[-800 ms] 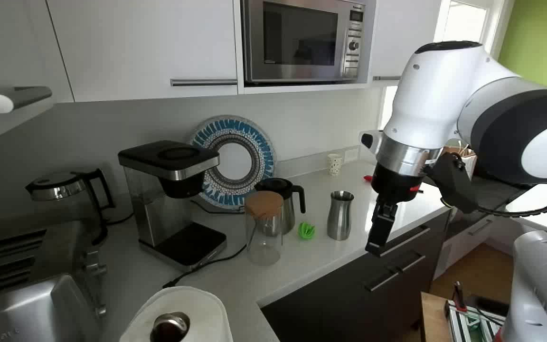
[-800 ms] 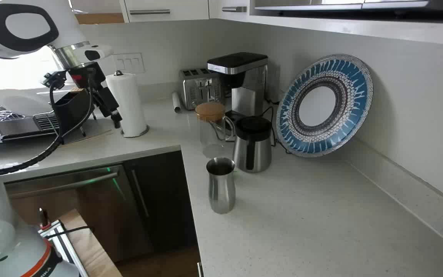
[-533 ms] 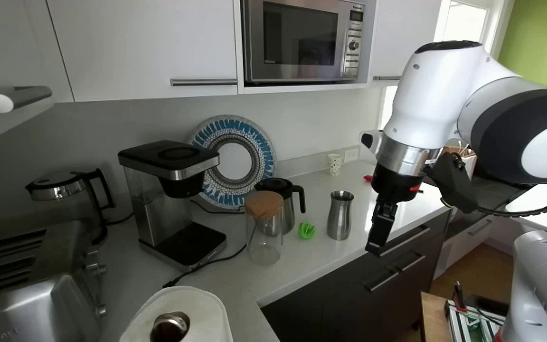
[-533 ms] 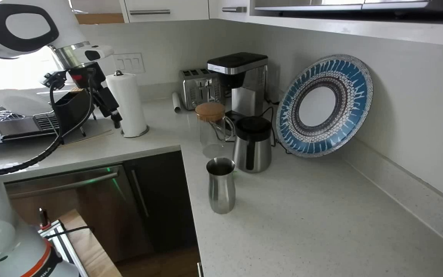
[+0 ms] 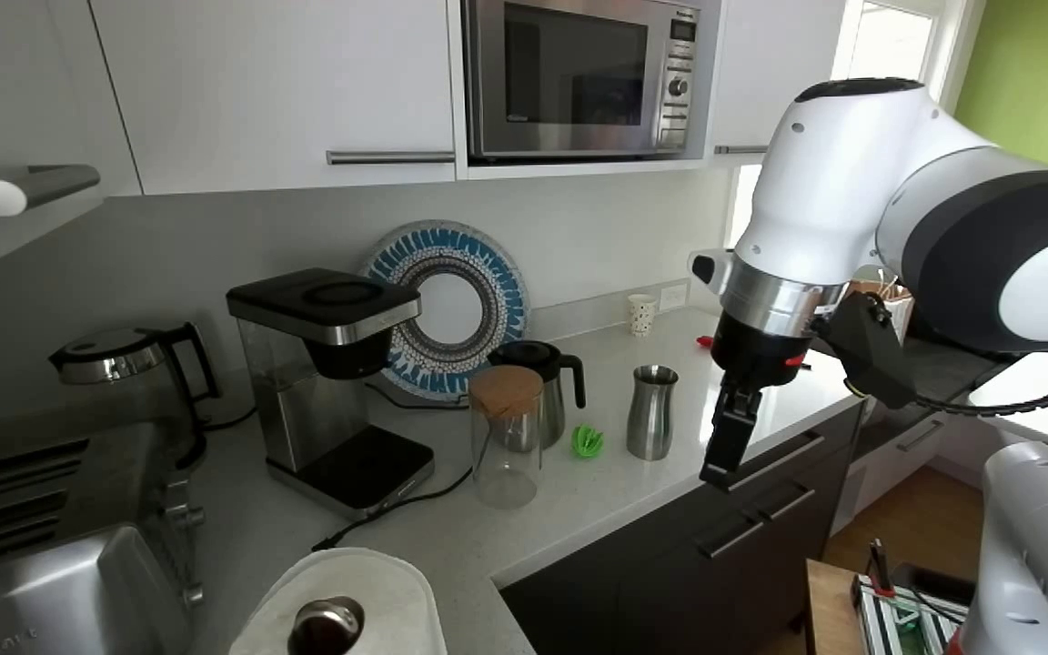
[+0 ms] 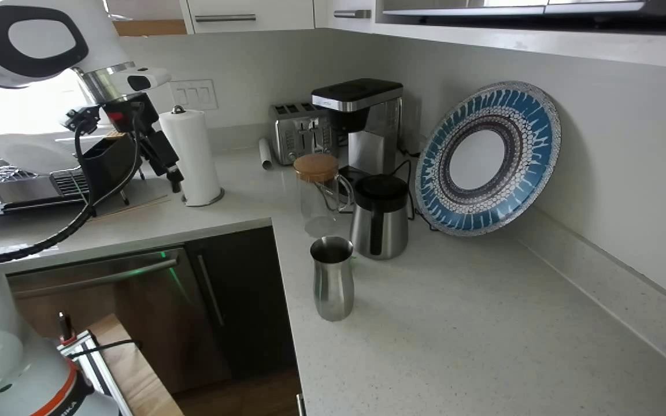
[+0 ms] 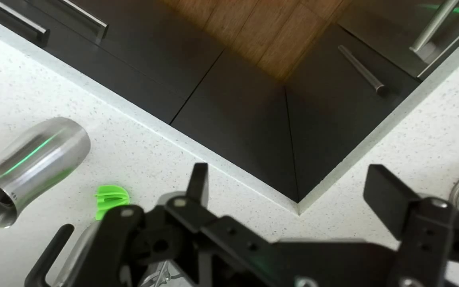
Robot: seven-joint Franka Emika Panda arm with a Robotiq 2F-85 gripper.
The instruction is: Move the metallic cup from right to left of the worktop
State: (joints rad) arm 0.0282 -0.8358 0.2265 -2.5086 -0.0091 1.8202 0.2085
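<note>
The metallic cup (image 5: 651, 414) is a plain silver steel tumbler standing upright on the pale worktop (image 5: 569, 509). In an exterior view it stands near the front edge, in front of the black-lidded jug (image 6: 333, 283). In the wrist view the cup (image 7: 42, 159) shows at the left, outside the jaws. My gripper (image 7: 289, 179) is open, with its two fingers wide apart and nothing between them. It hangs in the air above the inner corner of the worktop (image 7: 142, 151), apart from the cup. It also shows in both exterior views, fingers pointing down (image 5: 722, 464) (image 6: 176, 179).
A green scrubber-like item (image 5: 588, 441), a cork-lidded glass jug (image 5: 506, 455) and a steel jug with black lid (image 6: 379, 228) stand beside the cup. A coffee machine (image 5: 324, 391), toaster (image 6: 304, 136), paper roll (image 6: 191, 156) and round patterned plate (image 6: 532, 173) stand farther along.
</note>
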